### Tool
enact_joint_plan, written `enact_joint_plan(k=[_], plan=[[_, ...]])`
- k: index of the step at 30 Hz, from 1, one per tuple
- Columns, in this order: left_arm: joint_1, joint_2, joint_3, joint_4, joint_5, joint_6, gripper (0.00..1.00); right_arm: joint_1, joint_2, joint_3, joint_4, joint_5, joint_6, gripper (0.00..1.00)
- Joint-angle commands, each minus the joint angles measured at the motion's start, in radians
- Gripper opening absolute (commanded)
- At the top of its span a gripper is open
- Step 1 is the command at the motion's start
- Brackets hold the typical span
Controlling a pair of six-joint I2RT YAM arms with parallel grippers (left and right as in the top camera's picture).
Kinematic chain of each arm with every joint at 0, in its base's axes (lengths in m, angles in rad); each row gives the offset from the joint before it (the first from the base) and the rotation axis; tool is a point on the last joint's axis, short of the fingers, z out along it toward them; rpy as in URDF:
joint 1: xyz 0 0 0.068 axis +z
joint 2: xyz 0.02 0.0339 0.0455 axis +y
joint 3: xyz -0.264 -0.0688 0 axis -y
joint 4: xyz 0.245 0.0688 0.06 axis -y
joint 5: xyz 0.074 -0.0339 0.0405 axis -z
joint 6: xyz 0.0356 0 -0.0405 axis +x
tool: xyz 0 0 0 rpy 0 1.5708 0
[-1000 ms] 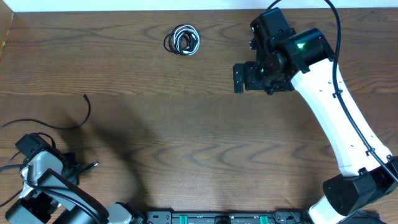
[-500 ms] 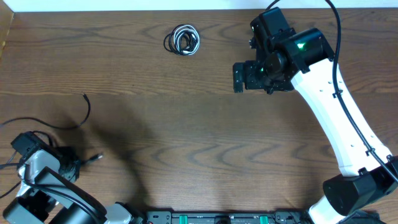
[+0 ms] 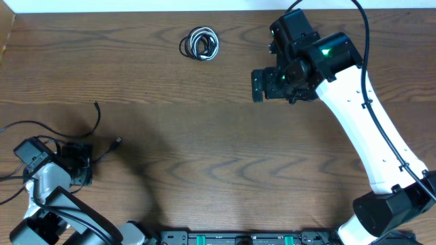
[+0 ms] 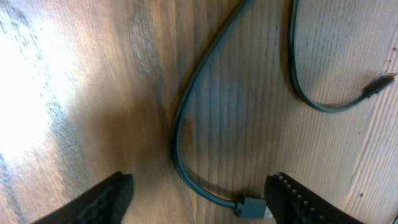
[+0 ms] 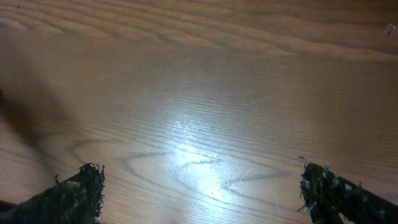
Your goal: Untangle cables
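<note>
A small coiled bundle of black and white cables (image 3: 199,44) lies at the back of the table (image 3: 218,150), apart from both arms. A thin black cable (image 3: 97,117) lies loose at the left, its small plug (image 3: 117,142) on the wood. My left gripper (image 3: 86,163) is open beside it. In the left wrist view the black cable (image 4: 180,124) curves down to a plug (image 4: 252,205) lying between the open fingers (image 4: 298,199), close to the right one and not clamped. My right gripper (image 3: 257,86) hovers open right of the bundle, over bare wood (image 5: 199,124).
A second stretch of the black cable ends in another small plug (image 4: 376,87) at the right of the left wrist view. The table's back edge (image 3: 136,12) runs just behind the bundle. Thick black cords trail from the left arm (image 3: 13,177).
My left gripper has gone from shut to open and let go of the black cable, whose plug now lies further up and right. The right arm edged slightly left.
</note>
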Motion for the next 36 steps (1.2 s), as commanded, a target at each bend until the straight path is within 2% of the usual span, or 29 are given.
enact_joint_plan(k=[1, 6, 10, 12, 14, 16, 19, 20, 23, 26, 30, 32, 36], plan=[[-0.002, -0.008, 0.034, 0.001, -0.004, -0.031, 0.75, 0.013, 0.005, -0.001, -0.002, 0.000, -0.009, 0.99], [-0.010, -0.009, 0.137, 0.002, 0.102, -0.030, 0.74, 0.014, 0.005, -0.001, 0.004, 0.000, -0.009, 0.99], [-0.060, -0.008, 0.208, 0.014, 0.098, -0.014, 0.72, 0.021, 0.005, -0.001, 0.014, 0.000, 0.003, 0.99], [-0.101, -0.008, 0.212, 0.044, 0.048, 0.007, 0.63, 0.024, 0.005, -0.001, 0.021, 0.000, 0.011, 0.99], [-0.147, -0.005, 0.212, 0.044, -0.061, 0.011, 0.57, 0.029, 0.005, -0.001, 0.027, 0.000, 0.015, 0.99], [-0.200, 0.001, 0.212, 0.043, -0.192, 0.044, 0.34, 0.035, 0.005, -0.001, 0.028, 0.001, 0.015, 0.99], [-0.274, 0.014, 0.212, 0.049, -0.402, 0.080, 0.19, 0.045, 0.005, -0.001, 0.025, 0.000, 0.014, 0.99], [-0.294, 0.021, 0.212, 0.055, -0.473, 0.080, 0.08, 0.047, 0.005, -0.001, 0.024, 0.000, 0.014, 0.99], [-0.332, 0.051, 0.212, 0.101, -0.587, 0.128, 0.08, 0.057, 0.005, -0.001, 0.021, 0.000, 0.015, 0.99], [-0.335, 0.085, 0.212, 0.143, -0.586, 0.217, 0.08, 0.067, 0.005, -0.001, 0.024, 0.000, 0.017, 0.99], [-0.335, 0.159, 0.212, 0.156, -0.583, 0.256, 0.08, 0.080, 0.005, -0.001, 0.028, 0.000, 0.017, 0.99], [-0.335, 0.185, 0.212, 0.158, -0.544, 0.267, 0.08, 0.083, 0.005, -0.001, 0.031, 0.000, 0.017, 0.99], [-0.335, 0.221, 0.212, 0.182, -0.352, 0.307, 0.07, 0.090, 0.005, -0.001, 0.037, 0.001, 0.017, 0.99]])
